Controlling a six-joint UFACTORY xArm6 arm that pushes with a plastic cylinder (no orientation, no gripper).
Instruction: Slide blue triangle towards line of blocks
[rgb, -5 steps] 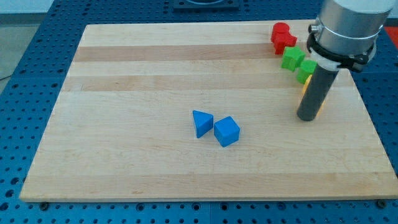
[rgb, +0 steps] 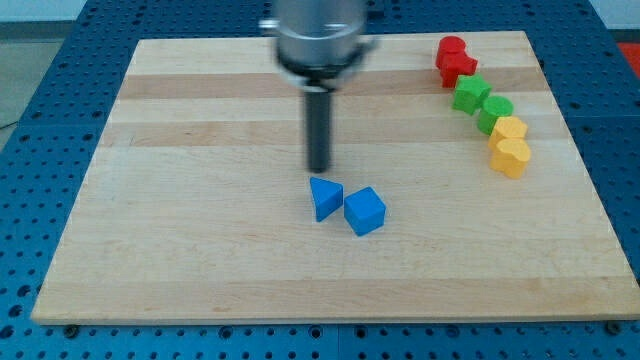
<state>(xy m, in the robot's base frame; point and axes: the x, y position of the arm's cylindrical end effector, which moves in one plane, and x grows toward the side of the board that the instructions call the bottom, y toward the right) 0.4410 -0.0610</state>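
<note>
With my tip (rgb: 318, 169) set just above the blue triangle (rgb: 325, 198), which is touched by the blue cube (rgb: 365, 211), the cube could be pushed along too, or the triangle sent downward, away from the line of blocks (rgb: 483, 103).

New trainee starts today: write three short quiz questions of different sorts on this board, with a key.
1. True or false: my tip touches the blue triangle.
2. Which block lies against the blue triangle's right side in the view? A) the blue cube B) a green block C) a yellow block
3. Fill in: the line of blocks runs down the view's right from the red block through green ones to ____ ones.

Key
1. False: it stands just above it in the view, with a small gap.
2. A
3. yellow
</note>
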